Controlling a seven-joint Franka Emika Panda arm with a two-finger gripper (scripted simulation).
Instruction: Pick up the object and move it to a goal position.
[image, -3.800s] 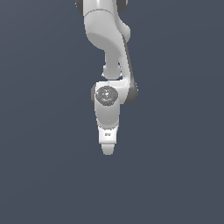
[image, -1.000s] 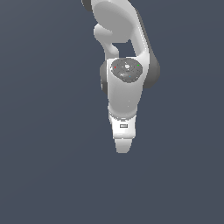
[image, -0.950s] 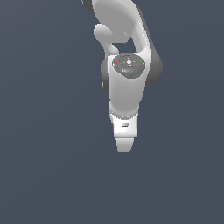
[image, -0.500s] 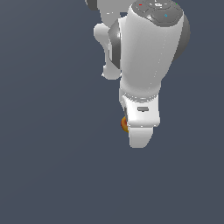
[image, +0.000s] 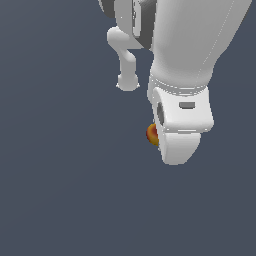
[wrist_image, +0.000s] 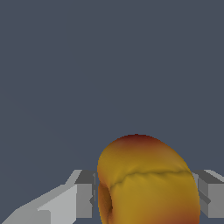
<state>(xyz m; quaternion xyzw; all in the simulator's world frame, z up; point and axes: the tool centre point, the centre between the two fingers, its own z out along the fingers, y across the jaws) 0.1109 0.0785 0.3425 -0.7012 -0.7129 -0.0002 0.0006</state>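
Hanging large in the exterior view, the white Panda arm (image: 185, 45) fills the upper right, its gripper (image: 175, 145) pointing down against a plain slate-grey backdrop. A small orange-red ball with yellowish patches (image: 152, 134) peeks out at the gripper's side toward the exterior view's left, touching the white housing and mostly hidden behind it. From here I cannot see the fingers themselves, only the rounded white casing.

The wrist view settles it: the ball (wrist_image: 146, 181) sits squarely between the two grey fingers (wrist_image: 83, 192), one pressed against each flank, so the gripper (wrist_image: 146, 192) is spread wide around it and holding it. Up close the ball looks mostly yellow-orange, with a deep red patch at its crown and a faint crease running across its middle. Beyond it lies nothing but the same flat grey; I cannot tell whether any surface carries the ball.
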